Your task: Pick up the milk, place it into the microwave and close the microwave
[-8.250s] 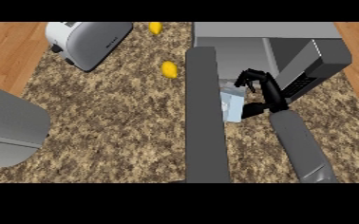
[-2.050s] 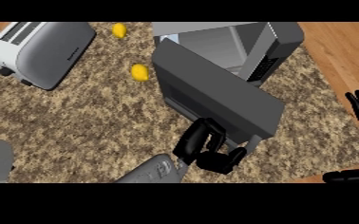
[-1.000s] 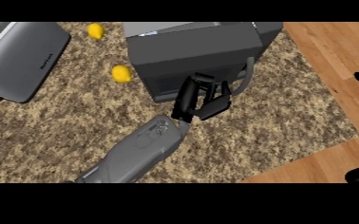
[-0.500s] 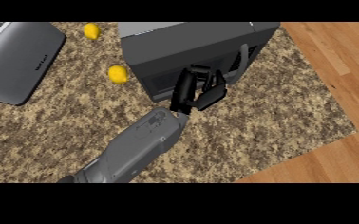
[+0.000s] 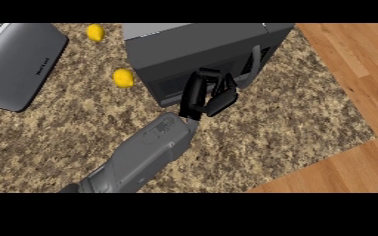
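The grey microwave (image 5: 198, 44) stands at the top middle of the head view, and its door (image 5: 171, 82) lies flat against its front. The door's handle (image 5: 255, 65) runs along the right side. My left hand (image 5: 207, 93) rests on the door's lower front with its fingers curled, holding nothing. Its grey forearm (image 5: 144, 157) comes up from the lower left. No milk shows anywhere, and the door hides the inside of the microwave. My right hand is out of the picture.
Two yellow lemons lie left of the microwave, one close by (image 5: 124, 78) and one farther back (image 5: 94, 32). A grey toaster (image 5: 28, 65) sits at the far left. The speckled counter (image 5: 280, 125) ends at the right, where a wooden floor (image 5: 347, 75) shows.
The left hand has swung the microwave door from wide open to flat against the oven's front. The hand has followed it inward, and the right hand has left the view.
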Tool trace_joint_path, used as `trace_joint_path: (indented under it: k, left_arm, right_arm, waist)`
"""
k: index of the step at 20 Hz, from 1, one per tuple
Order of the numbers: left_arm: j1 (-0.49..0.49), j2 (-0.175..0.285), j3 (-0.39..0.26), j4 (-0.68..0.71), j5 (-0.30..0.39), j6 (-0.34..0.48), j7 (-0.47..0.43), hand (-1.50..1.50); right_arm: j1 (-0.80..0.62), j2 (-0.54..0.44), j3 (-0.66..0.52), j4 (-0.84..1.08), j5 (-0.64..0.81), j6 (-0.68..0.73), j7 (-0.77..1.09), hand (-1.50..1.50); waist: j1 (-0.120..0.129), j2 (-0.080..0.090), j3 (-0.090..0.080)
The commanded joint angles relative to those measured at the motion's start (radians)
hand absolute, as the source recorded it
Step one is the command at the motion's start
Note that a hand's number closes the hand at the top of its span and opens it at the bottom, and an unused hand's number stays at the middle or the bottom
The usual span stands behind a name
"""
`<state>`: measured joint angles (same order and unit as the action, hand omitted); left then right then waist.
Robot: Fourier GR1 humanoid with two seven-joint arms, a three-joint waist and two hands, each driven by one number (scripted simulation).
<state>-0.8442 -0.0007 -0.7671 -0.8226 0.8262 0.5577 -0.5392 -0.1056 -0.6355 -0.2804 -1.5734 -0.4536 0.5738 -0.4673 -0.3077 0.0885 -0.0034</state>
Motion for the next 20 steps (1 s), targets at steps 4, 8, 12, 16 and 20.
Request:
trace_joint_path:
  k: [4,8,12,16,20]
  left_arm:
    - [-0.082,0.001,0.056,0.078,0.047,-0.005,-0.042,1.5]
    - [-0.089,0.001,0.046,0.089,0.062,-0.01,-0.061,1.5]
    - [-0.11,0.001,0.042,0.096,0.083,-0.011,-0.07,1.5]
    - [-0.106,0.001,0.027,0.099,0.099,-0.012,-0.094,1.5]
    - [-0.111,0.001,0.025,0.104,0.121,-0.02,-0.108,1.5]
  right_arm:
    - [-0.029,-0.04,-0.033,0.032,-0.021,0.009,0.014,-1.5]
    - [-0.052,-0.061,-0.043,0.042,-0.024,0.014,0.017,-1.5]
    - [-0.056,-0.075,-0.058,0.069,-0.027,0.021,0.014,-1.5]
    - [-0.082,-0.092,-0.071,0.086,-0.037,0.022,0.019,-1.5]
    - [-0.093,-0.145,-0.091,0.097,-0.004,0.029,0.02,-1.5]
  waist:
    - [-0.01,0.009,0.0]
    - [-0.005,0.014,0.0]
    - [-0.009,0.012,0.003]
    - [-0.007,0.019,0.002]
    - [-0.009,0.018,0.002]
